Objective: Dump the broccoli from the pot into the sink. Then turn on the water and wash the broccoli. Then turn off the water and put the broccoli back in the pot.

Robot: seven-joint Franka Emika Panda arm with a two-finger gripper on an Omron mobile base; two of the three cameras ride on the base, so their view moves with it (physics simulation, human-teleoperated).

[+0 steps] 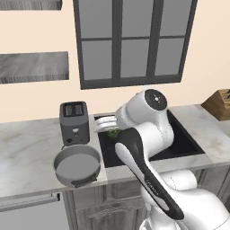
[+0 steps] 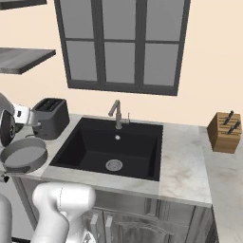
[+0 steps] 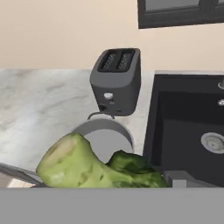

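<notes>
The broccoli (image 3: 94, 168), a green floret with a pale stem, lies crosswise right at the bottom of the hand view, and my gripper (image 1: 109, 129) is shut on it. In the left base view the broccoli (image 1: 113, 134) shows as a bit of green under the hand, over the left edge of the black sink (image 1: 182, 143). The grey pot (image 1: 77, 165) stands with nothing in it on the counter left of the sink, just beyond the floret in the hand view (image 3: 107, 140). No water runs from the faucet (image 2: 116, 113) into the sink (image 2: 114, 144).
A dark grey toaster (image 1: 74, 122) stands on the counter behind the pot. A wooden knife block (image 2: 225, 132) sits at the far right of the counter. A window is above the sink, and shelves hang on the wall to the left.
</notes>
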